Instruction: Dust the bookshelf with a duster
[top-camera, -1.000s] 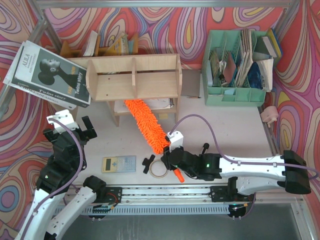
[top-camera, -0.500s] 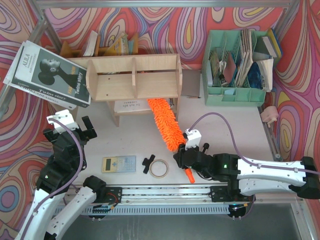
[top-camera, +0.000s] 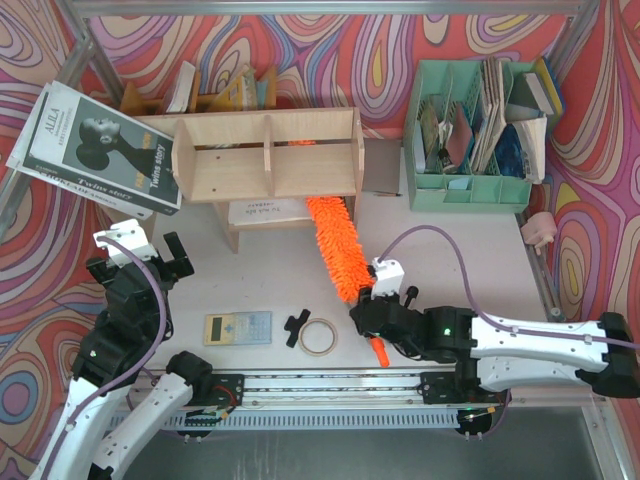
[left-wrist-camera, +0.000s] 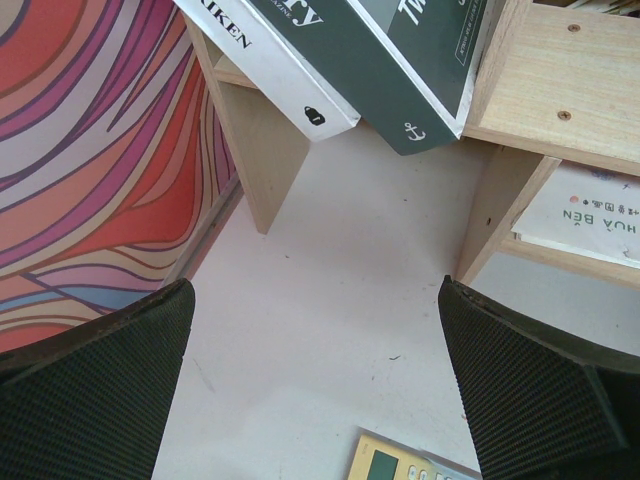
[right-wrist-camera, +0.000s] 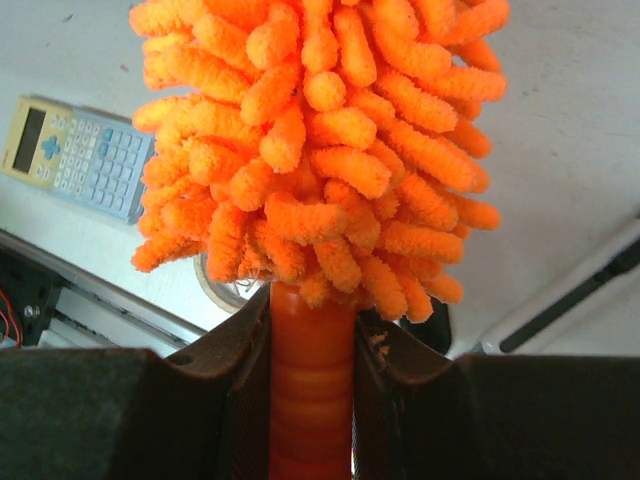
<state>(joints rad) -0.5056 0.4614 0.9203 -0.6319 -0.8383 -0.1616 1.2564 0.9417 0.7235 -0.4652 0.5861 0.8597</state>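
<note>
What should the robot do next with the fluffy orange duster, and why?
Probably keep sweeping the tip under the bookshelf: the right gripper is shut on the duster by its handle, and the fluffy end pokes beneath the bottom board.

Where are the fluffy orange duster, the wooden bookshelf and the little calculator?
duster (top-camera: 335, 245): top view, middle of its fluffy head.
bookshelf (top-camera: 268, 158): top view, on an upright divider.
calculator (top-camera: 238, 327): top view, centre of its face.
</note>
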